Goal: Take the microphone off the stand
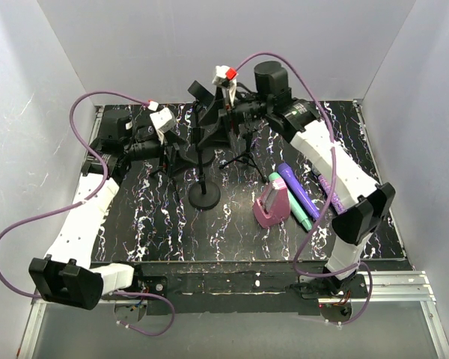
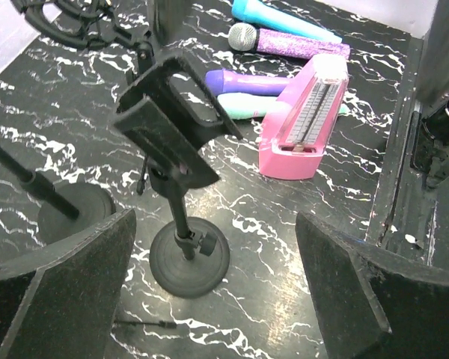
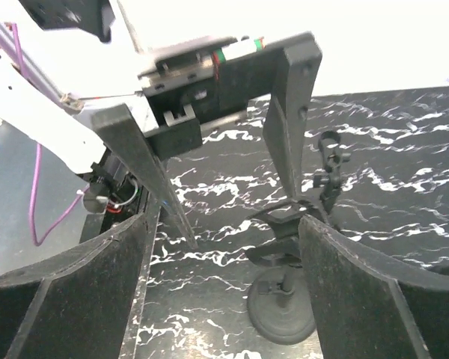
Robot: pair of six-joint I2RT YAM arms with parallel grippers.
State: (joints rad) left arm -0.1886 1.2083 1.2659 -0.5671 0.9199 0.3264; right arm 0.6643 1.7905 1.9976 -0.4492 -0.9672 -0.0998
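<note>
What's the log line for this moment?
left gripper: open, empty | right gripper: open, empty | stand clip: no microphone in it | purple microphone: flat on table beside pink metronome

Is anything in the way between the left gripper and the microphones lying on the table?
Yes. The black stand's empty clip stands right in front of the left gripper, partly hiding the purple microphone and teal microphone behind it. The pink metronome lies beside them too.
</note>
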